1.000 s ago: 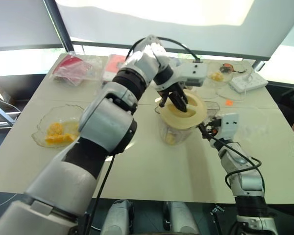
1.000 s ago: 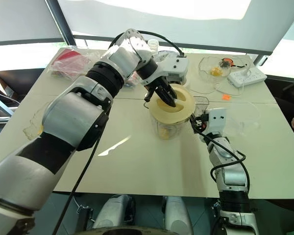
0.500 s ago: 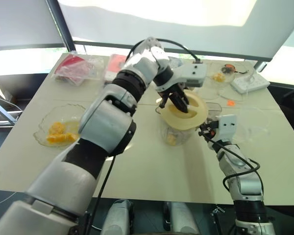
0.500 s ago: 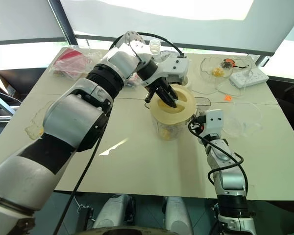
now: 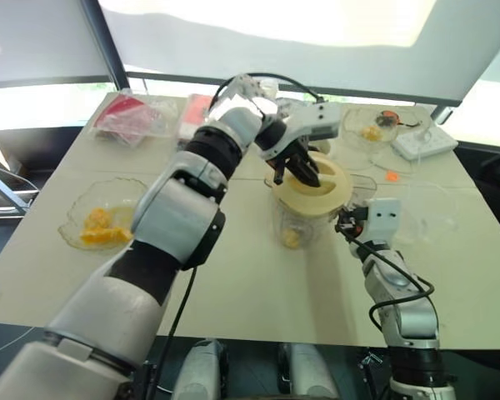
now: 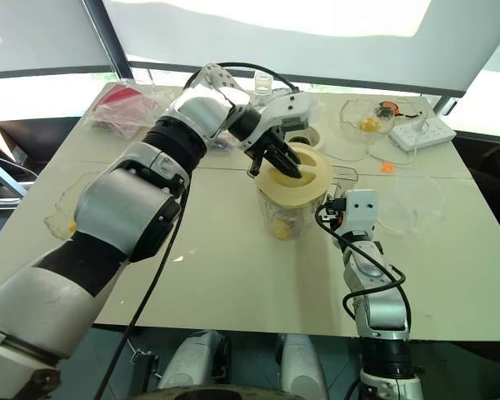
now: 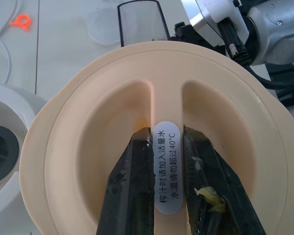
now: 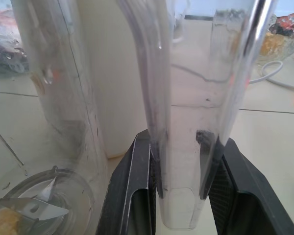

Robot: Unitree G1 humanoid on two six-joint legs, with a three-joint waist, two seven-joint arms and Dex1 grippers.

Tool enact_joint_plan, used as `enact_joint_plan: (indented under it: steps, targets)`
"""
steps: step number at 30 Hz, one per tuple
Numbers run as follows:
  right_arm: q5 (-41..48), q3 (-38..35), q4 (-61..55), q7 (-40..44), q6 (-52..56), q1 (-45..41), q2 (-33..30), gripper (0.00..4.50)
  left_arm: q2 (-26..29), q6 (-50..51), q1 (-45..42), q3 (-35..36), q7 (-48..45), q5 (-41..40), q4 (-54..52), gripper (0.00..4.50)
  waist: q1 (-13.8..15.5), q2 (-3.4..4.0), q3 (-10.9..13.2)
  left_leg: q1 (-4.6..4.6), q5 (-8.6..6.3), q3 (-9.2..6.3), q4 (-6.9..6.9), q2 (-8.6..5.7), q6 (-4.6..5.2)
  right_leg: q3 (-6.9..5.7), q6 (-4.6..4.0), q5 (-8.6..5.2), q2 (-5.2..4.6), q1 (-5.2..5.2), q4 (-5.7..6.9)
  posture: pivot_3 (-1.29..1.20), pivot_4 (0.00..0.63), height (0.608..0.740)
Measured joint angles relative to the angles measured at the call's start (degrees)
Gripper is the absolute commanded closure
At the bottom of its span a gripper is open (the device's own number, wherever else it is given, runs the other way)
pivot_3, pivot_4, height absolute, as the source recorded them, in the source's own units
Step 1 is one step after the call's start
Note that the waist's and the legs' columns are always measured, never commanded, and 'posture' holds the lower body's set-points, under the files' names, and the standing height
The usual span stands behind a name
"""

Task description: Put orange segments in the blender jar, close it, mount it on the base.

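At the far left of the table (image 5: 233, 283) a shallow glass bowl (image 5: 100, 221) holds orange segments (image 5: 94, 229), well apart from the blender jar (image 5: 304, 221) standing near the middle. More pale fruit pieces lie at the jar's bottom beside its metal blade (image 8: 32, 203). The cream lid (image 7: 152, 147) sits on top of the jar, and the left gripper (image 7: 166, 161) reaches down onto it, its 2 black fingers (image 7: 132, 191) pinching the lid's upright centre ridge, which carries a white label. Just behind the jar stands the white base (image 7: 2, 156) with its dark socket. To the right, the right gripper (image 8: 179, 161) points level at the jar, its 2 fingers clamped on the clear side handle (image 8: 186, 98). Farther right rest another glass bowl (image 6: 371, 117) and a white power strip (image 6: 425, 131).
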Motion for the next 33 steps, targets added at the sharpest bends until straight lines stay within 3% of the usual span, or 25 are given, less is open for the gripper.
enact_joint_plan:
  steps: [18, 28, 33]
  targets:
    - [-0.45, -0.58, -0.75, -0.9, 1.96, -0.26, 0.4, 3.69, -0.34, 21.11, 4.83, -1.85, 4.03, -0.58, -15.08, 4.27, 0.02, 0.08, -0.05, 0.13, -0.01, -0.02, -0.03, -0.04, 0.01, 0.02, 0.07, -0.06, -0.05, 0.15, 0.0, 0.0, 0.15, 0.74]
    - [-0.49, -0.62, -0.75, -0.17, 1.97, -0.06, 0.43, 3.69, 1.76, 19.91, 9.9, -4.06, 4.5, -1.58, -24.31, 4.27, -0.07, 0.21, -0.17, 0.2, -0.01, -0.04, -0.05, -0.04, 0.02, 0.06, 0.09, -0.08, -0.05, 0.18, 0.02, 0.0, 0.15, 0.74]
    - [-0.41, -0.55, -0.79, 0.91, 1.86, 0.32, 0.39, 3.69, 3.32, 17.63, 11.66, -5.25, 5.33, -2.08, -27.24, 1.74, -0.5, 0.25, -0.19, 0.21, -0.01, -0.03, -0.05, -0.02, 0.02, 0.09, 0.09, -0.08, -0.03, 0.16, 0.04, 0.0, 0.15, 0.74]
